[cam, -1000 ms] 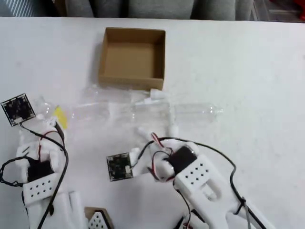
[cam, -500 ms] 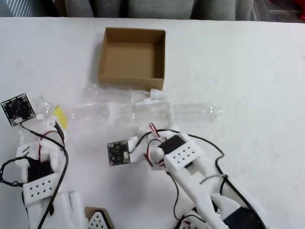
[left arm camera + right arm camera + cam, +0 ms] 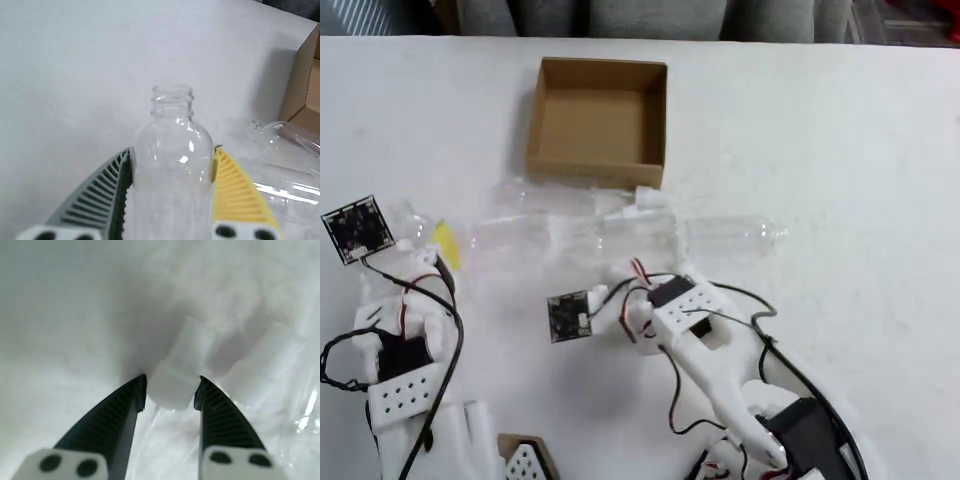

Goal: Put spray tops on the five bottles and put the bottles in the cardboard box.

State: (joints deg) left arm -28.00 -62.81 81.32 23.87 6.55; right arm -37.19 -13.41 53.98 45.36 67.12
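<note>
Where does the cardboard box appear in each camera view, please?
High view: cardboard box at the far middle of the table, open side up.
Left wrist view: one corner of it, past the lying bottles.
Shared landmark: those clear bottles, lying just before the box.

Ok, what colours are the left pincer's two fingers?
On the left pincer, one finger is grey, the other yellow; left wrist view shows it best.
</note>
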